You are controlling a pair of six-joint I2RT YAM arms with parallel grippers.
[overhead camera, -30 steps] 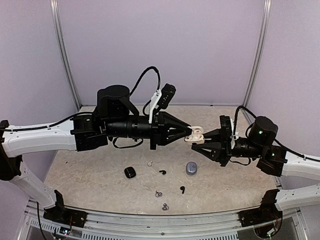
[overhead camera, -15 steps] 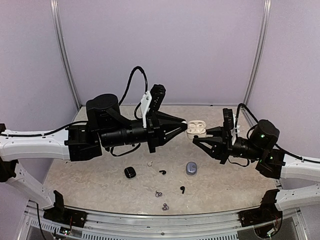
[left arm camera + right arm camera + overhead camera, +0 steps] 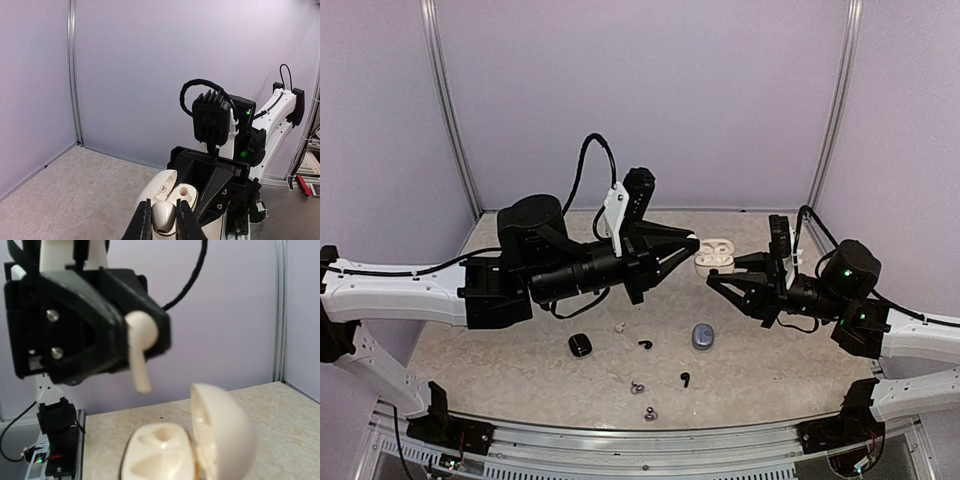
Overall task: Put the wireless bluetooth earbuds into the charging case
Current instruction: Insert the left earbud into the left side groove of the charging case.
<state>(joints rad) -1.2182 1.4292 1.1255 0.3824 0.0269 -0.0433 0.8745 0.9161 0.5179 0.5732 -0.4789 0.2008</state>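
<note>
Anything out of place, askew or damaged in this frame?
Nothing stands out. Loose earbuds lie scattered on the table near a black case and a grey case. The open white case is held in the air, a white earbud gripped beside it.

Right wrist: case point(image 3: 160, 450) cut off by bottom edge, lid badly blurred; earbud point(image 3: 139, 355) above it soft too. Left wrist: fingers point(image 3: 142, 222) cover the earbud's sides. Top: specks point(image 3: 638, 387) toward the near edge, probably earbuds, too small to sort.
</note>
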